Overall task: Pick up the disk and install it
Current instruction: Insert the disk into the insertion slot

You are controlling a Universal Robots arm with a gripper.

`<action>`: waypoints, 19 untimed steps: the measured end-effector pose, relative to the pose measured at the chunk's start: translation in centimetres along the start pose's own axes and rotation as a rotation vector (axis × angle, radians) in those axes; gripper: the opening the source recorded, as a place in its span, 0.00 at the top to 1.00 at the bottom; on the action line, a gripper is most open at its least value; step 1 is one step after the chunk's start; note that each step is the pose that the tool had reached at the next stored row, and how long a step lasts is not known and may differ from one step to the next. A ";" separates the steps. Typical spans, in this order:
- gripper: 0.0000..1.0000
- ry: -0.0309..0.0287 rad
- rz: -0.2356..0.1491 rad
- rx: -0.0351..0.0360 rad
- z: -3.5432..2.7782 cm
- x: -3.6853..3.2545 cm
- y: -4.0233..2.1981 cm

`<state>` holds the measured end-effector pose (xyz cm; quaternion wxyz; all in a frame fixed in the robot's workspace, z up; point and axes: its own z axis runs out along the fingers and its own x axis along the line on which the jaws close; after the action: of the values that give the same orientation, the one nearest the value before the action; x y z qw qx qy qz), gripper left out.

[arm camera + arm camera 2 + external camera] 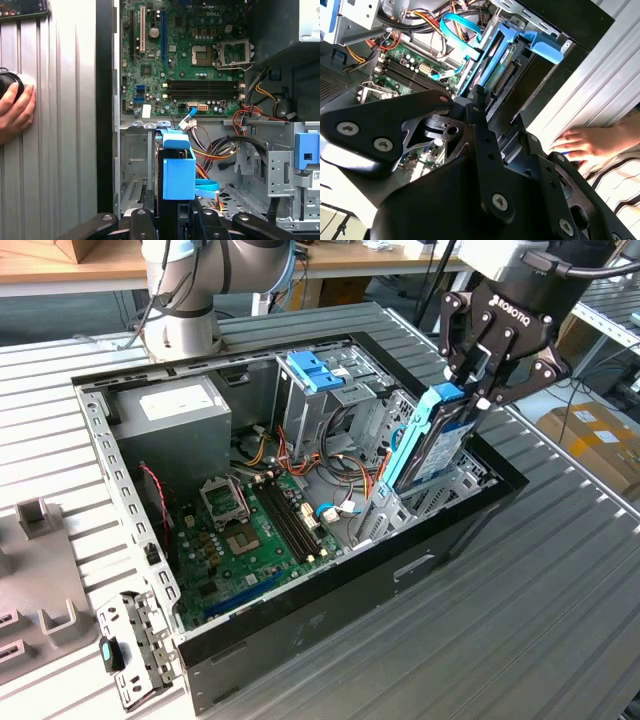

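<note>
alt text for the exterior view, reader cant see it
A robot claw grips the top of a disk with blue side rails, held on edge with its lower end inside an open computer case. The case lies on a ribbed metal table, its green motherboard exposed.

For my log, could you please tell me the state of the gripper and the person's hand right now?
Gripper: shut on the disk, held on edge over the case.
Person's hand: resting on the table; its fingers are around a black round object.
</note>
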<state>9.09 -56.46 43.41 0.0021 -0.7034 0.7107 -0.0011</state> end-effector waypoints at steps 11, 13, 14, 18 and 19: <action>0.65 -0.0006 0.000 0.0000 1.02 0.00 0.00; 0.65 -0.0006 0.000 0.0000 1.74 0.00 0.01; 0.65 -0.0004 0.000 0.0000 2.06 0.00 0.01; 0.65 -0.0006 0.000 0.0000 2.91 0.00 0.01; 0.65 -0.0006 0.000 0.0000 3.21 0.00 0.01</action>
<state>9.09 -56.46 40.20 0.0023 -0.7034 0.7107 -0.0009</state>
